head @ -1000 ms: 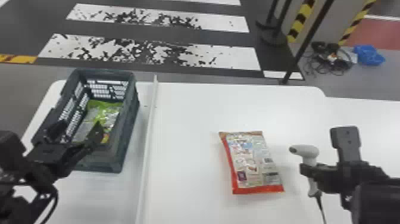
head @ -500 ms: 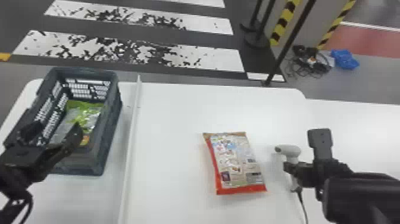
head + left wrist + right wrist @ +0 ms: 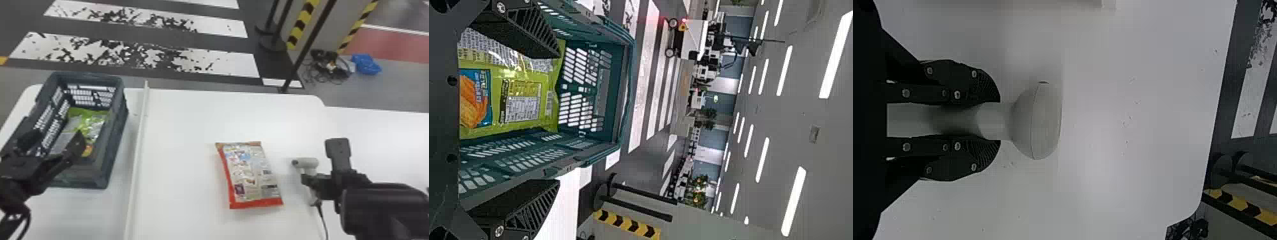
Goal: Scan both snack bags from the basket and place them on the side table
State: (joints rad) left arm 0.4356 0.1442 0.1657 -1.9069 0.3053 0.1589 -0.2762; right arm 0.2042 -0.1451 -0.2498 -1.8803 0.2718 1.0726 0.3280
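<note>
A red-edged snack bag [image 3: 250,175] lies flat on the white bench [image 3: 178,127], its printed panel facing up. Taking that bag as the clock's center in the head view, a dark basket [image 3: 116,140] sits between nine and ten o'clock, beyond a pale strip [image 3: 138,153] running along the bench. A green snack bag [image 3: 529,100] rests inside the basket. The left gripper [image 3: 53,138] hangs over the basket, its jaws spread with nothing between them; in the head view's dim patch there, they appear to sit above the bag, apart from it. At three o'clock, near the red-edged bag, the right gripper [image 3: 314,185] has its jaws pinching the handle of a pale scanner [image 3: 306,162], whose head points to nine o'clock. A dark cable [image 3: 323,220] trails toward five o'clock.
</note>
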